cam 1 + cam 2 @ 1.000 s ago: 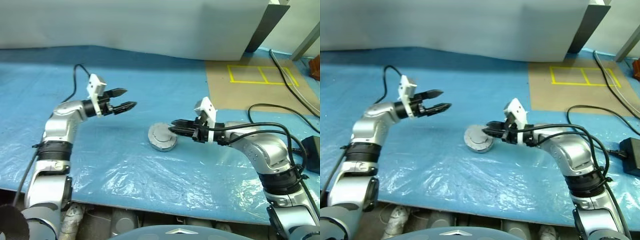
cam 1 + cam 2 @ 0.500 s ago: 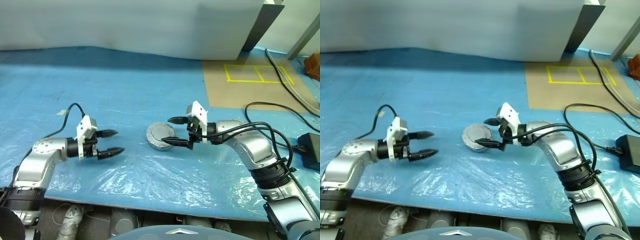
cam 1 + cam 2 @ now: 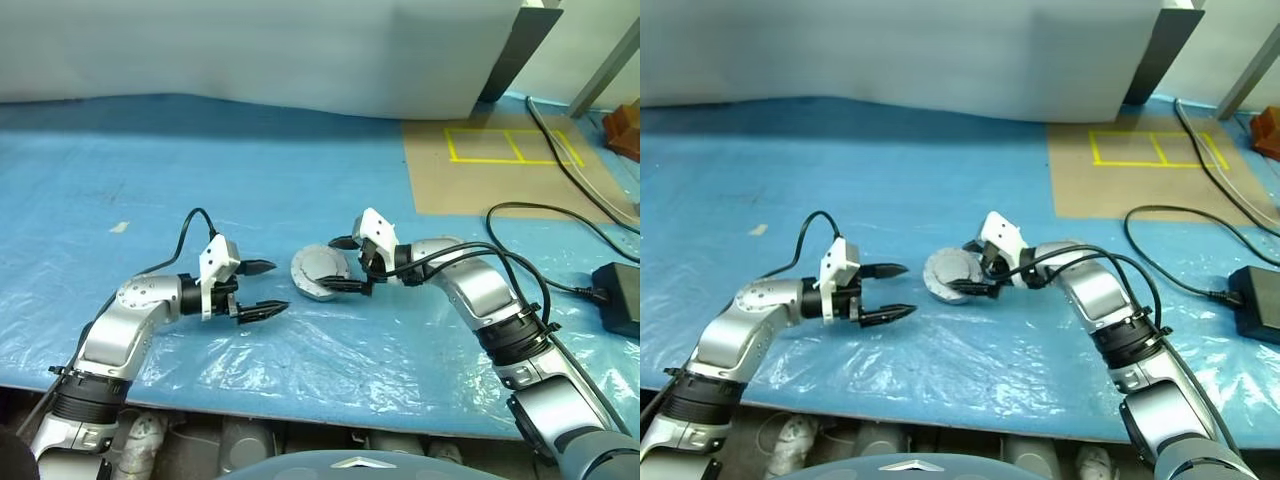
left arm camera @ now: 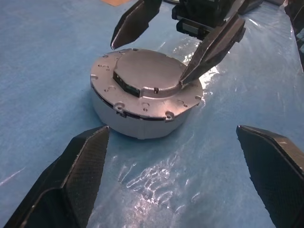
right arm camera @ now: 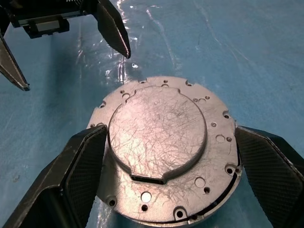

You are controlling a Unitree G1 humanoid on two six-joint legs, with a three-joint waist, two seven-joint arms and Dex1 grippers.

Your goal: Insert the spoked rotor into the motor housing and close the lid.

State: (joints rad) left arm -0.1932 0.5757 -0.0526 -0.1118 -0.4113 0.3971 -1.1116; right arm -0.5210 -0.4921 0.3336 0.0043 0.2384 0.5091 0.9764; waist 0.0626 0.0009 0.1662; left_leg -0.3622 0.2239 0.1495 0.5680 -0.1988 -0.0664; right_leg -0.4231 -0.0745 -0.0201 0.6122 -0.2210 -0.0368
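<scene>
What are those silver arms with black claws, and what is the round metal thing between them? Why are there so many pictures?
Those are a robot's two arms. Each ends in a gripper with two black fingers. Two pictures come from cameras on the robot's head, looking down. Two come from small cameras on its wrists, looking along the fingers. The left gripper is open and holds nothing. The right gripper is open too, a finger on each side of the round motor housing, with the lid on top. It sits on a blue plastic sheet. Nothing is being lifted.
</scene>
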